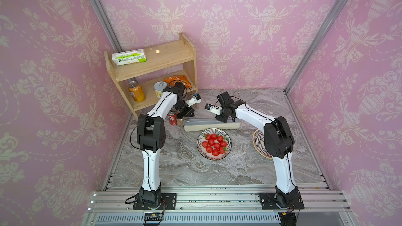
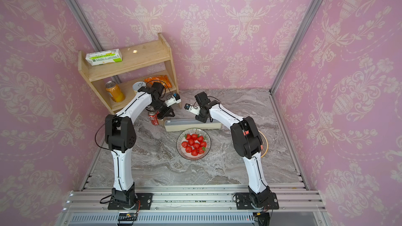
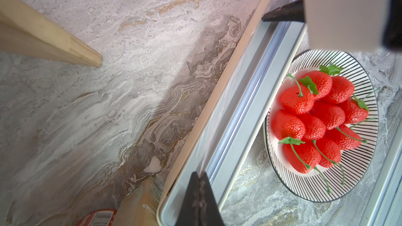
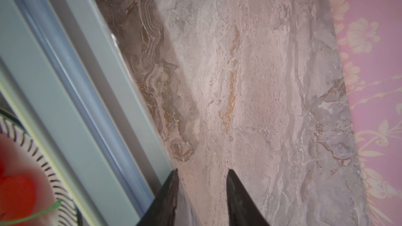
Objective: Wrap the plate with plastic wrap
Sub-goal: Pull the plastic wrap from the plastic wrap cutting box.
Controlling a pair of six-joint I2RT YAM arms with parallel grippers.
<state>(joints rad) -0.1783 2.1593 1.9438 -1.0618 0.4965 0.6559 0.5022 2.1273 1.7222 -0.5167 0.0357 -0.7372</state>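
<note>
Striped china first: the plate, heaped with strawberries, sat mid-table, uncovered. Just beyond it, nearly touching its far rim, lay the dispenser box. Its long axis ran left to right, with the left end by a red can.

The plastic wrap showed only as a glossy, translucent band along the box top in the left wrist view; none lay over the plate. It was judged feather-light, limp, clingy and easily torn or bunched. Best taken at its free edge, near both corners, and drawn nearward, square to the box's length.

The left gripper was clenched tip to tip over the box's left end; whether film sat between could not be told. The right gripper stood parted at the box's far edge, grasping nothing visible.
</note>
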